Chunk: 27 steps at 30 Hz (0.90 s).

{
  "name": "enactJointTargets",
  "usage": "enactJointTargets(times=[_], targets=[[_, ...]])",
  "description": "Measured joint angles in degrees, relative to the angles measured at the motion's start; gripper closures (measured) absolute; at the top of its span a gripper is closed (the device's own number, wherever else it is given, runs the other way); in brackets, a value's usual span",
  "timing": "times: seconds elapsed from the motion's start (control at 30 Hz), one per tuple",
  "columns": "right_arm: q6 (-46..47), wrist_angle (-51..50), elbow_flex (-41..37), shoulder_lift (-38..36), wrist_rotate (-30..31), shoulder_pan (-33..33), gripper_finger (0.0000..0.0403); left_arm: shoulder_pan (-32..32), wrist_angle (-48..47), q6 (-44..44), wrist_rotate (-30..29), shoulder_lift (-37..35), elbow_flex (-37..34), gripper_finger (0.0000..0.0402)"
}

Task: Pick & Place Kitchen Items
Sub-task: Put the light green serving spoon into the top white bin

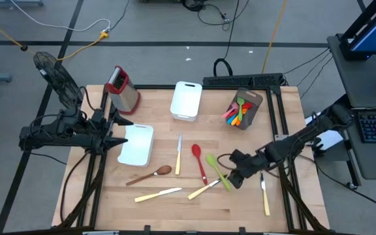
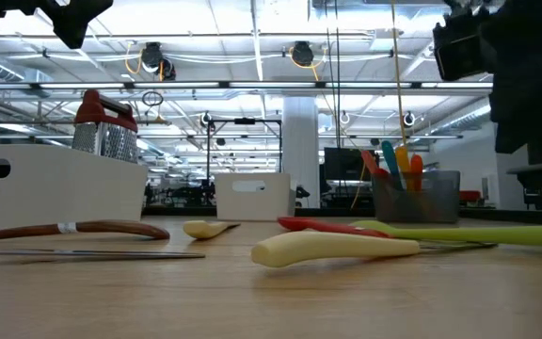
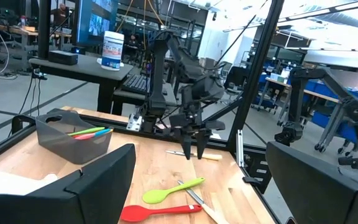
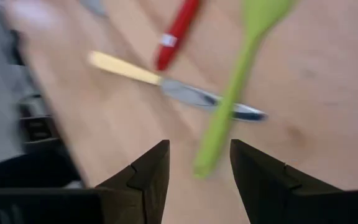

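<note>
Kitchen items lie loose on the wooden table: a green spoon (image 1: 217, 168), a red spoon (image 1: 199, 162), a wooden spoon (image 1: 150, 175) and several cream-handled knives, one (image 1: 204, 190) crossing under the green spoon's handle. My right gripper (image 1: 230, 182) hovers open, slanting down, over the green spoon's handle end (image 4: 205, 165), which shows between its fingers, untouched. My left gripper (image 1: 119, 140) waits open at the table's left side, above a white tub (image 1: 137, 145).
A second white tub (image 1: 186, 100) and a red-topped grater (image 1: 123, 88) stand at the back. A grey holder (image 1: 243, 108) with coloured utensils stands at the back right. One knife (image 1: 264, 194) lies near the right edge, under my right arm.
</note>
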Motion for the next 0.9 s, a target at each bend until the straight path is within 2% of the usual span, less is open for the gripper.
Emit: enactJointTargets(times=[0.1,0.2,0.4,0.5,0.63,0.9], targets=[[-1.0,-8.5,5.9,3.5,0.5,0.4,0.0241,0.0,0.0,0.0,0.0,0.0,0.0,0.0034],[-2.4,-13.9,11.0,8.1,-1.7,0.6,0.0243,0.0,0.0,-0.1,0.0,0.0,0.0,0.0034],[-2.0,-22.2,21.2,19.1,-5.3,0.6,0.0241,0.0,0.0,-0.1,0.0,0.0,0.0,0.0034],[-1.5,-22.3,25.1,23.6,-5.5,0.6,0.0242,0.0,0.0,-0.1,0.0,0.0,0.0,0.0034],[2.0,-22.3,27.9,27.5,-5.5,0.5,0.0244,0.0,0.0,-0.1,0.0,0.0,0.0,0.0034],[8.4,-25.3,28.0,31.4,-5.4,0.6,0.0241,0.0,0.0,-0.1,0.0,0.0,0.0,0.0034]])
